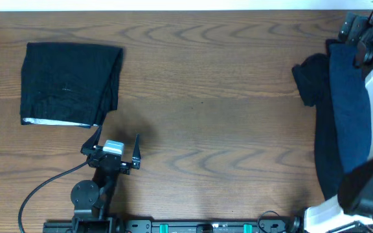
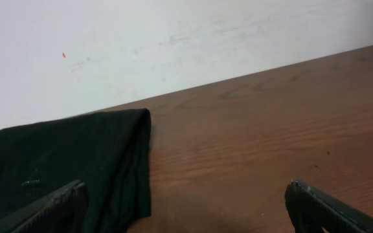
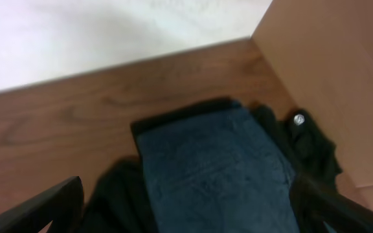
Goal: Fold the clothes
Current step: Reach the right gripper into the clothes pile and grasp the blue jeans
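Note:
A folded black garment lies flat at the table's far left; it also shows in the left wrist view. My left gripper is open and empty just in front of the garment's near right corner, its fingers wide apart. A dark blue cloth lies on black clothes in a heap at the right edge. My right gripper is open and hovers over the blue cloth, holding nothing. In the overhead view the right arm covers the near end of the heap.
A wooden table carries everything. A brown board stands to the right of the heap. Black cloth with a silver button lies at the heap's far right. A black cable runs from the left gripper.

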You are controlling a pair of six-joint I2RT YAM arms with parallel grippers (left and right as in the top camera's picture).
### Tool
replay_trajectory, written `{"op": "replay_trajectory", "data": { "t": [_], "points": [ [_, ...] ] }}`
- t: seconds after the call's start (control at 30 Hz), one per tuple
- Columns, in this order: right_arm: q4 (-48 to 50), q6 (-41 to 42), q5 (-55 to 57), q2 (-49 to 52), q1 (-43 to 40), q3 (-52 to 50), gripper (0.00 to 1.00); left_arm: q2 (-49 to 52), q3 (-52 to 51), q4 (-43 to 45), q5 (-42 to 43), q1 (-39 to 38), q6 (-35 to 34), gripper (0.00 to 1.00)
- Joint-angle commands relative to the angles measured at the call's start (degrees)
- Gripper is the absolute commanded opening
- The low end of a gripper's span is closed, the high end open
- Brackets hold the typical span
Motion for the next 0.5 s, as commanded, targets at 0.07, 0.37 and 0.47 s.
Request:
{"op": "replay_trajectory", "data": {
  "t": [0.07,0.37,0.47],
  "points": [
    [-0.07,-0.61,-2.78,3.1,-0.61,1.27,0.77,-0.04,-0.94,-1.99,0.57,-0.24,0.74,0.98],
    [5.22,-4.02,-4.28,12.81,-1.05,1.27,0.7,-0.04,-0.94,-2.01,0.57,-0.24,0.74,0.98],
    [7.17,-4.96,-4.52,16.55,-1.05,1.27,0.68,-0.04,-0.94,-2.01,0.57,-0.24,0.72,0.98]
  ]
}}
